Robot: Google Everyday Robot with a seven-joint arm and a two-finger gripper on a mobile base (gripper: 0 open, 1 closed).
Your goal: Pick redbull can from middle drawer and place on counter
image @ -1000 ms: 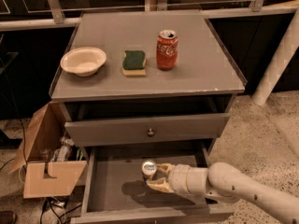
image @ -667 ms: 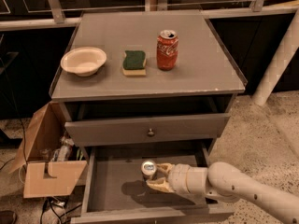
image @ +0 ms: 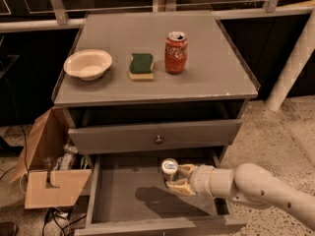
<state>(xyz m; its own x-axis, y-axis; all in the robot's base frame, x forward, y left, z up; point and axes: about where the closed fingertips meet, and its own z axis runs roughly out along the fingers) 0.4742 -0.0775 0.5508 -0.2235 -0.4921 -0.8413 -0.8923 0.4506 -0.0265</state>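
Observation:
The redbull can (image: 170, 168), seen mostly as a shiny silver top, is upright inside the open middle drawer (image: 123, 193), toward its right side. My gripper (image: 176, 180) reaches in from the right on a white arm and is shut on the can, holding it a little above the drawer floor, where its shadow falls. The grey counter (image: 211, 77) is above, over the drawers.
On the counter stand a red Coca-Cola can (image: 175, 52), a green-and-yellow sponge (image: 141, 65) and a pale bowl (image: 88, 64). The upper drawer front with a round knob (image: 158, 139) overhangs the open drawer. A cardboard box (image: 44, 181) sits at the left, a white post (image: 295, 58) at the right.
The can and my gripper have moved up and a little to the right inside the drawer. Everything on the counter is unchanged.

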